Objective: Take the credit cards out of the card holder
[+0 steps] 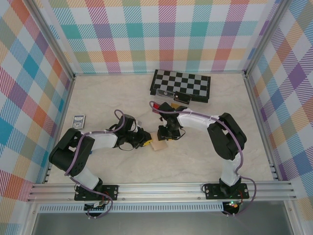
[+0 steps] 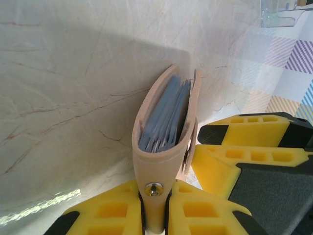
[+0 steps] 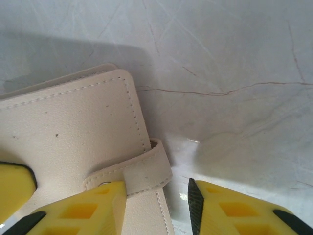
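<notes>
Tan leather card holder (image 2: 157, 164), likely soft, light: left tool (image 2: 155, 208) pinches it at 6 o'clock. Right tool (image 3: 155, 192) part-open.

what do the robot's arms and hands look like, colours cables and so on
The left arm and right arm both have bulky black joint housings linked by white segments, with a purple cable running along each. They stand on black base plates. The left hand and right hand each have two blocky yellow fingers with rectangular recesses and black inner pads.
</notes>
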Available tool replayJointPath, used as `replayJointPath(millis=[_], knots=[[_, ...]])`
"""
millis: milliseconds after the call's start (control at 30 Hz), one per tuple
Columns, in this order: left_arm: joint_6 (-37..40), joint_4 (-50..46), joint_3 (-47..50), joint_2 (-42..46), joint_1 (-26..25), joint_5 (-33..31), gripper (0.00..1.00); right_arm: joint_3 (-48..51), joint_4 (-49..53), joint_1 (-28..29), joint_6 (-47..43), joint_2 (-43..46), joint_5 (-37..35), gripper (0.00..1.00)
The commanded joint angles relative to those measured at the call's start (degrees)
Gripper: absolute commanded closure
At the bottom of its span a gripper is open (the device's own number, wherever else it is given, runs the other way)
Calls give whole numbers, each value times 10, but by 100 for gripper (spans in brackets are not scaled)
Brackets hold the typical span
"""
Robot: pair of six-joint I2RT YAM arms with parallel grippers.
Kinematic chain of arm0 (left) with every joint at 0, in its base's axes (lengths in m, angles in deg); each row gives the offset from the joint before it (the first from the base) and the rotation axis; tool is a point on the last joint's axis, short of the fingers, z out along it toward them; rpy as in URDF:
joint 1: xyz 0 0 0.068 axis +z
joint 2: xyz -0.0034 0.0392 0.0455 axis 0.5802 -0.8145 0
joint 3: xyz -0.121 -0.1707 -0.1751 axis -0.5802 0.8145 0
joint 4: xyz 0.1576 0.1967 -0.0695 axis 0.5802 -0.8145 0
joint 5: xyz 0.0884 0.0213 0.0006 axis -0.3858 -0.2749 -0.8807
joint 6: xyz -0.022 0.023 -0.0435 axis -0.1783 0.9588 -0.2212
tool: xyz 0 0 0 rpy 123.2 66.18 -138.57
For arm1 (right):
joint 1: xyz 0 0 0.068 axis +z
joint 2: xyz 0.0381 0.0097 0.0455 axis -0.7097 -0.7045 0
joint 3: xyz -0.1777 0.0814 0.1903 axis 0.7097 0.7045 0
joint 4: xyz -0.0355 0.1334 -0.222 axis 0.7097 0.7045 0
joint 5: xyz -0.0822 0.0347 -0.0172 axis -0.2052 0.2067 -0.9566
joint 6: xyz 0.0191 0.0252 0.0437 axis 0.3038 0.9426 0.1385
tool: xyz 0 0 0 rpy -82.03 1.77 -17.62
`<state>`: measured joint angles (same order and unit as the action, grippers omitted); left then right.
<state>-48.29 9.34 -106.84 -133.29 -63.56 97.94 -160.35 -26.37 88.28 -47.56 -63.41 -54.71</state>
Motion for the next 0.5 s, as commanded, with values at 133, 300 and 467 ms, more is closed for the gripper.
replayJointPath(millis=[133,300,467], knots=[[13,-20,-17,11,-6,-10,93,-37,2,24,-11,8,-5,59],[13,-21,-17,10,-6,-10,94,-45,5,33,-10,-4,-10,59],[12,-22,-17,10,-6,-11,94,-53,19,33,-2,-17,-27,59]])
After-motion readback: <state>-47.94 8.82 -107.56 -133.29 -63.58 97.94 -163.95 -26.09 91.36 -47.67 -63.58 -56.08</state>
